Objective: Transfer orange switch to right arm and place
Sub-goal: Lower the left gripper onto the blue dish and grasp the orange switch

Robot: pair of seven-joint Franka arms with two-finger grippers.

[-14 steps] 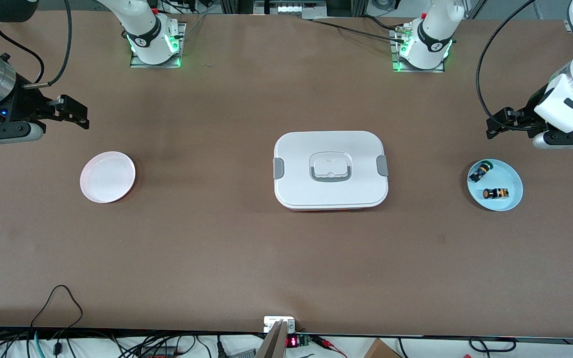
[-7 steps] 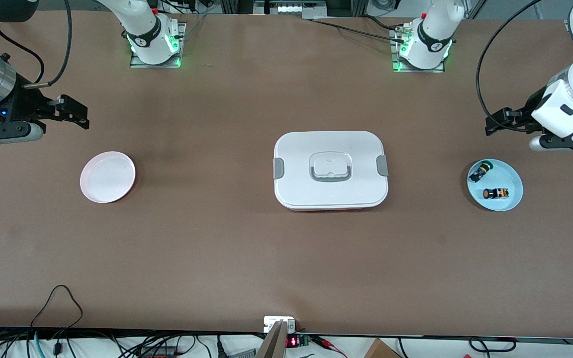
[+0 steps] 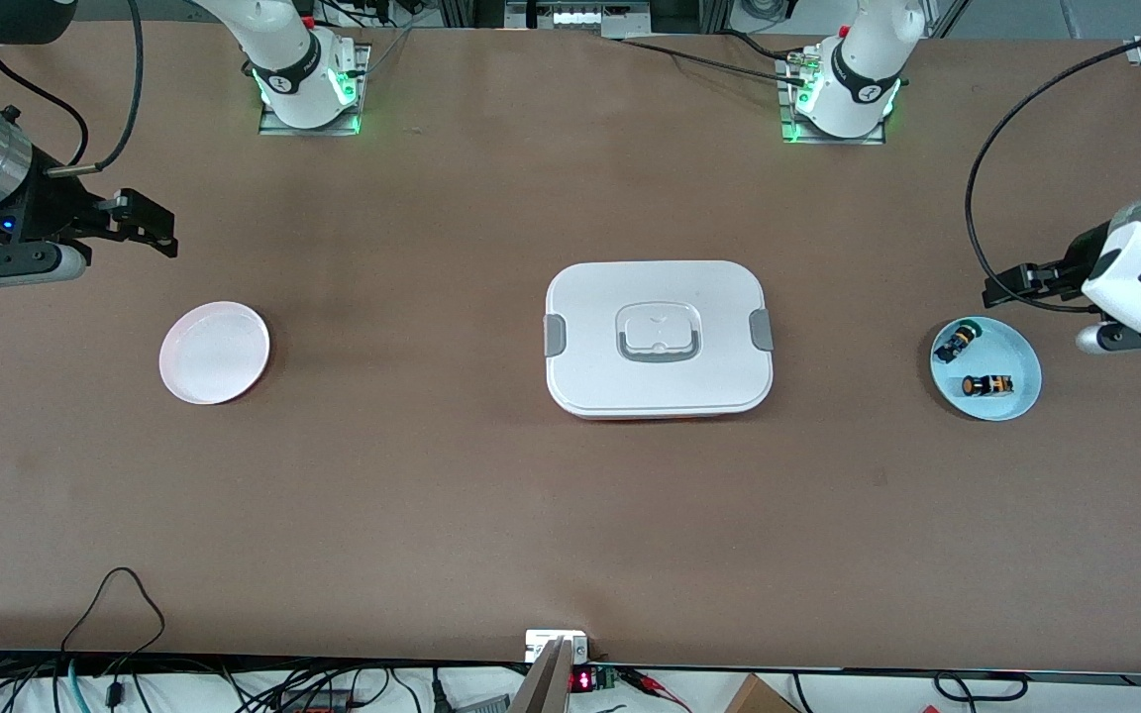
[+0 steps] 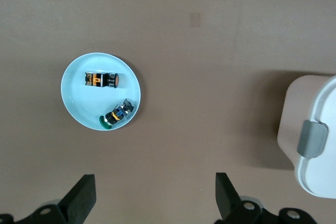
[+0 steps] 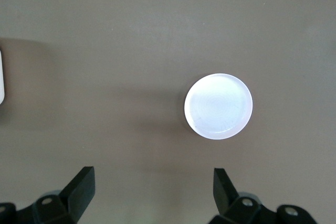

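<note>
The orange switch (image 3: 986,384) lies on its side in a light blue plate (image 3: 1017,349) toward the left arm's end of the table. It also shows in the left wrist view (image 4: 101,80), in that plate (image 4: 77,98). My left gripper (image 3: 1008,285) hangs high in the air near the plate, open and empty (image 4: 155,195). My right gripper (image 3: 150,226) waits over bare table by the pale pink plate (image 3: 214,352), open and empty (image 5: 154,190).
A black switch with a green cap (image 3: 957,342) shares the blue plate, farther from the front camera than the orange one (image 4: 116,115). A white lidded box (image 3: 658,337) sits mid-table. The pink plate (image 5: 218,106) holds nothing.
My left arm has swung closer to the blue plate, its gripper still high above the table. The right arm and the switches have not moved.
</note>
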